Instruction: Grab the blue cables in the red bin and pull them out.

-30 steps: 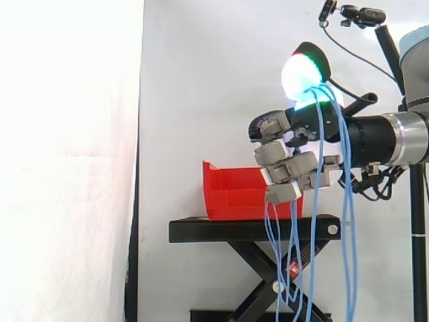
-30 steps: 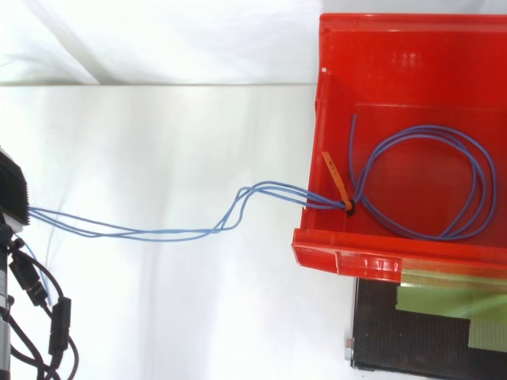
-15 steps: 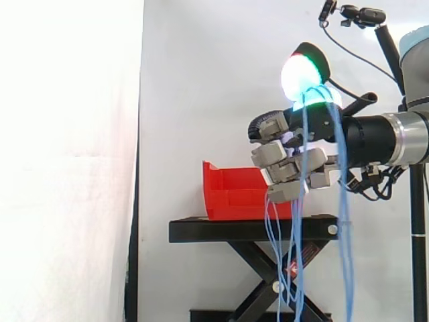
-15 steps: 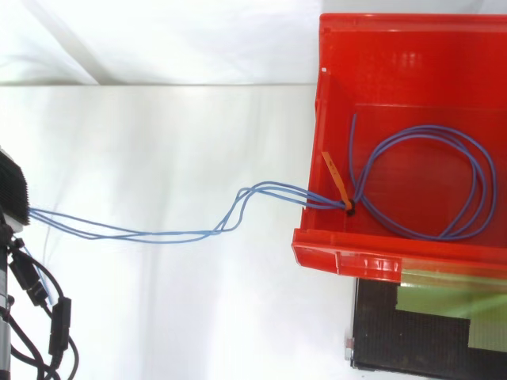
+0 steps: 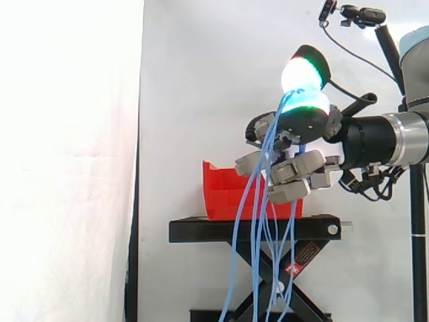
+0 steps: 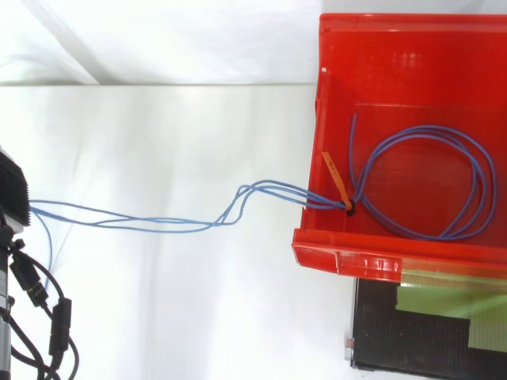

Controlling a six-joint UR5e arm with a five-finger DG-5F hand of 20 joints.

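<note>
I am watching the hand [image 5: 298, 176] in the side view, where it is hanging in front of the right end of the red bin [image 5: 224, 191], above the black stand [image 5: 221, 231]. Its fingers are curling inward and clamping on the blue cables [image 5: 255, 221]. The glowing pads [image 5: 299, 75] are pointing up above the wrist, shining white, green and red. Several strands are draping over the upper part of the hand, crossing its curled fingers and slanting down to the left. From there they are hanging loose in front of the stand, past its top plate and down along its scissor legs to the bottom edge of the view.

From above, I am seeing part of the cables lying inside the bin as a wide loop [image 6: 432, 130] on its floor. An orange tie [image 6: 336, 180] is gathering the strands beside the bin's left wall [image 6: 317, 142]. The strands are passing over that wall and stretching across the white surface to the far left edge. They are sagging a little along the way, and one strand is dropping away near that edge.
</note>
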